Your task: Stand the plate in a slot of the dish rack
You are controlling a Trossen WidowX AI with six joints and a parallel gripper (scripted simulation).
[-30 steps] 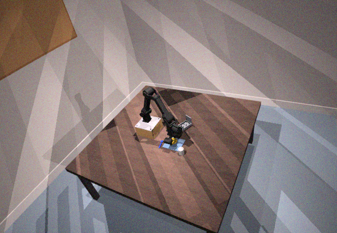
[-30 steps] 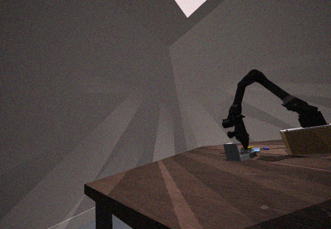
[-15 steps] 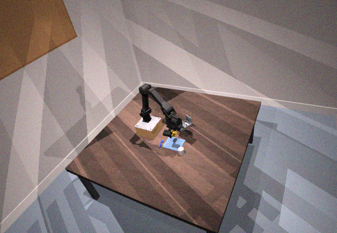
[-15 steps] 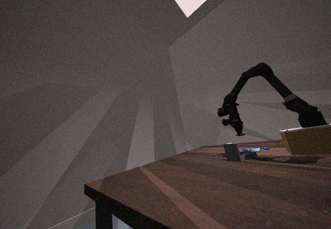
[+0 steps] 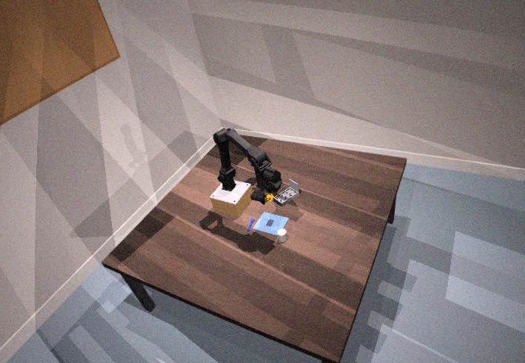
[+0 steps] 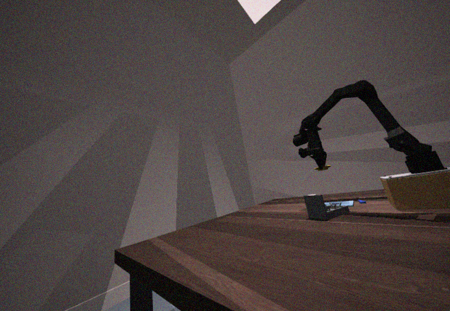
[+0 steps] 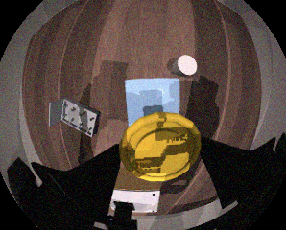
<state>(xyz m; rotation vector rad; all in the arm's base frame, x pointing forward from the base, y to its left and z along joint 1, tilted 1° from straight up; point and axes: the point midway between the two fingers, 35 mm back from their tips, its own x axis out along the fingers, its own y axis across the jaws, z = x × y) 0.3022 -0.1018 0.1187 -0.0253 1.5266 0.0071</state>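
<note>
My gripper (image 5: 264, 197) (image 6: 321, 164) is shut on the yellow plate (image 5: 268, 197) (image 6: 323, 168) (image 7: 160, 146) and holds it flat, well above the table. In the wrist view the plate fills the middle, with the dark fingers at both sides. The grey dish rack (image 5: 287, 195) (image 6: 323, 208) (image 7: 77, 117) stands on the table just right of the gripper in the top view. It is below and apart from the plate.
A light blue mat (image 5: 271, 222) (image 7: 154, 98) (image 6: 338, 203) lies under the plate. A white cup (image 5: 281, 235) (image 7: 187, 65) stands at the mat's corner. A small blue object (image 5: 250, 224) lies left of the mat. The arm's tan base box (image 5: 229, 200) (image 6: 428, 188) stands nearby.
</note>
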